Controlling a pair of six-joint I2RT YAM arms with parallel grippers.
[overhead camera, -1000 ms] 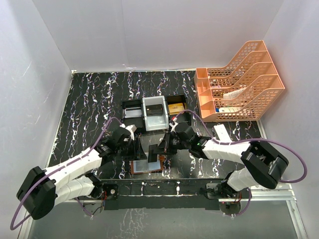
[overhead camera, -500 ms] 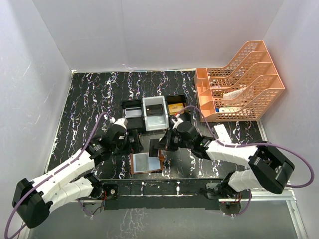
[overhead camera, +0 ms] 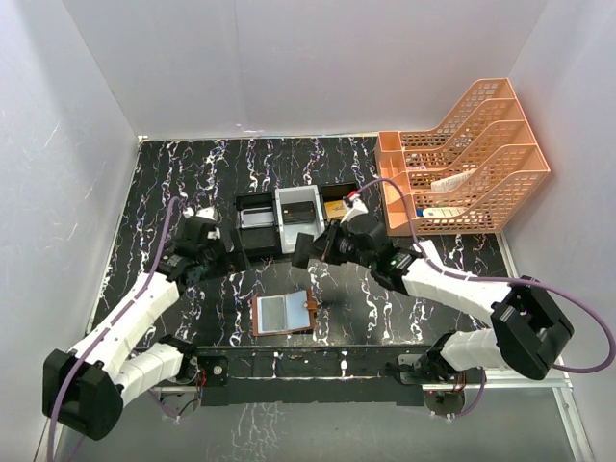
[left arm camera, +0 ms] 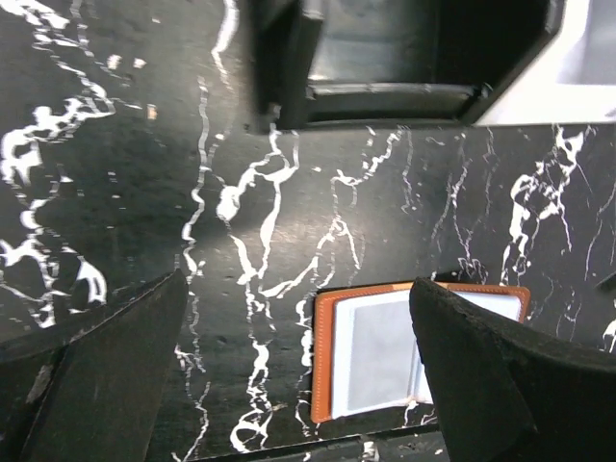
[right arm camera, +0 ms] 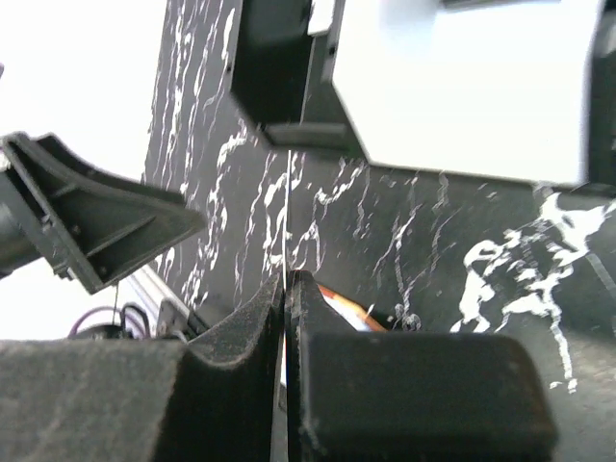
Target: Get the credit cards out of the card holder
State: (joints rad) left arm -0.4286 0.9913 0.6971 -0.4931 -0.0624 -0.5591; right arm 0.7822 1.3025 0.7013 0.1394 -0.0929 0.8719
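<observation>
The card holder (overhead camera: pixel 283 314) lies spread open near the table's front edge, brown rim up and pale pockets showing; the left wrist view has it low and right of centre (left arm camera: pixel 371 351). My left gripper (overhead camera: pixel 231 258) hovers left of the tray, well away from the holder, and stands open (left arm camera: pixel 298 371) with nothing between its fingers. My right gripper (overhead camera: pixel 304 252) hangs above the table behind the holder. It is shut (right arm camera: pixel 287 284) on a thin credit card (right arm camera: pixel 288 192) that I see edge-on, rising from between the jaws. An orange sliver of the holder (right arm camera: pixel 339 302) shows beyond them.
A black-and-white compartment tray (overhead camera: pixel 289 218) stands mid-table just behind both grippers, with a gold block (overhead camera: pixel 337 207) in its right cell. Orange mesh file racks (overhead camera: pixel 467 159) fill the back right. A white box (overhead camera: pixel 424 256) lies by the right arm.
My left gripper has opened wide and pulled back up and to the left, off the holder. My right gripper has risen away from the holder toward the tray, still shut on the card.
</observation>
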